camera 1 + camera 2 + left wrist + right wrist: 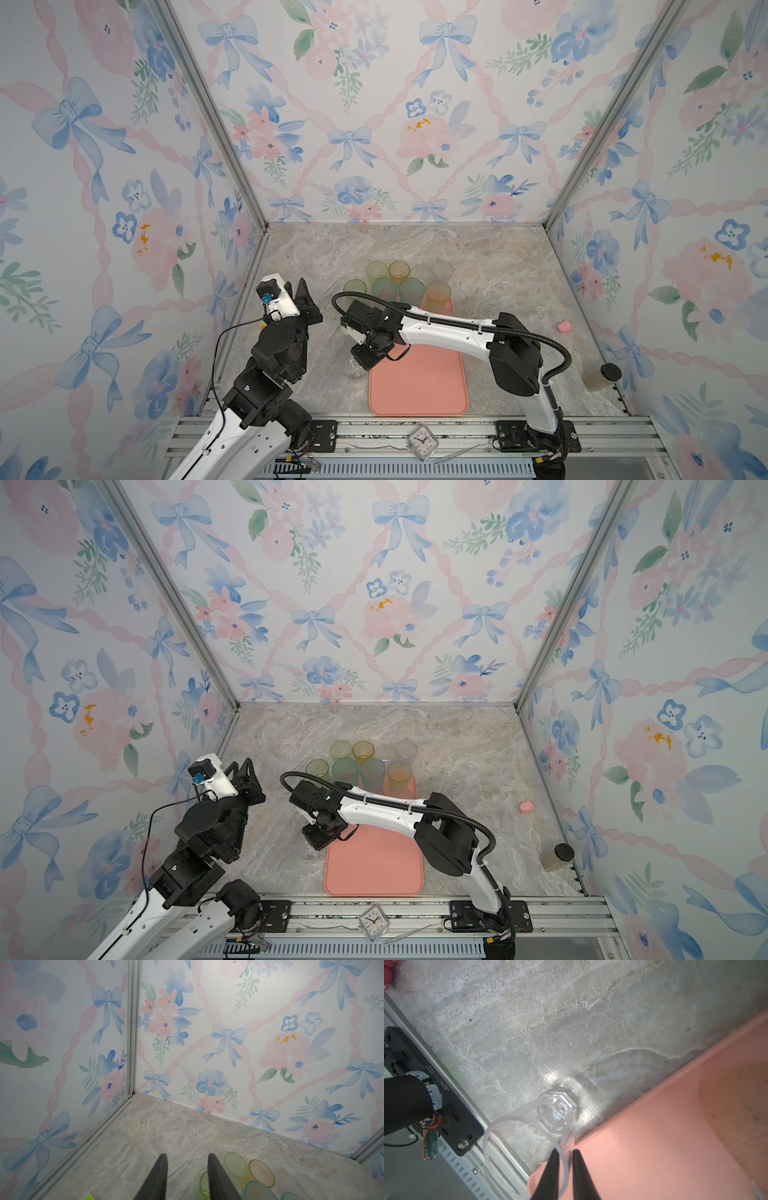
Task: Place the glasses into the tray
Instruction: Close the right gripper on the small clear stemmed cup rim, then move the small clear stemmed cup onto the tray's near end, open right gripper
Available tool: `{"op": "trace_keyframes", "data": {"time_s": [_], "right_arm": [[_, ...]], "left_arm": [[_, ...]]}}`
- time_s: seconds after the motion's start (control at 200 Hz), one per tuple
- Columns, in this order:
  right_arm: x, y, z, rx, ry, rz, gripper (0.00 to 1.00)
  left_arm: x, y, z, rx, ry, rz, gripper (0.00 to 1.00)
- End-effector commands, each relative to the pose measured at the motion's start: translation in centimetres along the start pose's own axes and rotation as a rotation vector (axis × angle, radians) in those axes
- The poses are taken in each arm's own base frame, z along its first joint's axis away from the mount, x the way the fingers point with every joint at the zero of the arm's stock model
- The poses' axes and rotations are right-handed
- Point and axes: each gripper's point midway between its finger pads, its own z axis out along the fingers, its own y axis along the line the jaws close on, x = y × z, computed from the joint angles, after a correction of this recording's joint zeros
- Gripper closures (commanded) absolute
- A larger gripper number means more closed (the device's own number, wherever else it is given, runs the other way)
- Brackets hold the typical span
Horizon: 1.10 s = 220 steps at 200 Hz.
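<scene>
Right wrist view: right tool (565,1152) pinches wall of clear glass (550,1113) standing on table (529,1022) just beside tray (654,1136). We lift straight up, clear low rim, set down upright. Left tool (187,1157) parted, empty.

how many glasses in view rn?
9. Back row of four and front row of four at the far end of the tray; one clear glass just off its left edge, right tool astride the rim. The right arm may hide more.
</scene>
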Motion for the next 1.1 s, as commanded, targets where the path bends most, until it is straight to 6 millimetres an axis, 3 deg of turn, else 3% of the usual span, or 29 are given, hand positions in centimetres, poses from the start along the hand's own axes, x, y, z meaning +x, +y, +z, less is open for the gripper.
{"op": "trace_keyframes", "data": {"time_s": [0.0, 0.28, 0.64, 1.095], "right_arm": [[0.6, 0.3, 0.2, 0.026, 0.027, -0.027, 0.87], [0.8, 0.1, -1.0, 0.05, -0.005, -0.05, 0.96], [0.8, -0.4, -4.9, 0.092, -0.08, -0.07, 0.99], [3.3, -4.3, -6.0, 0.23, -0.023, -0.047, 1.0]], "left_arm": [[0.3, 0.6, 0.0, -0.025, 0.0, 0.03, 0.65], [0.6, 0.3, 0.3, -0.018, 0.014, 0.037, 0.65], [0.5, -0.2, 0.5, -0.007, 0.022, 0.044, 0.65], [0.7, -1.0, 1.1, 0.005, 0.044, 0.063, 0.64]]}}
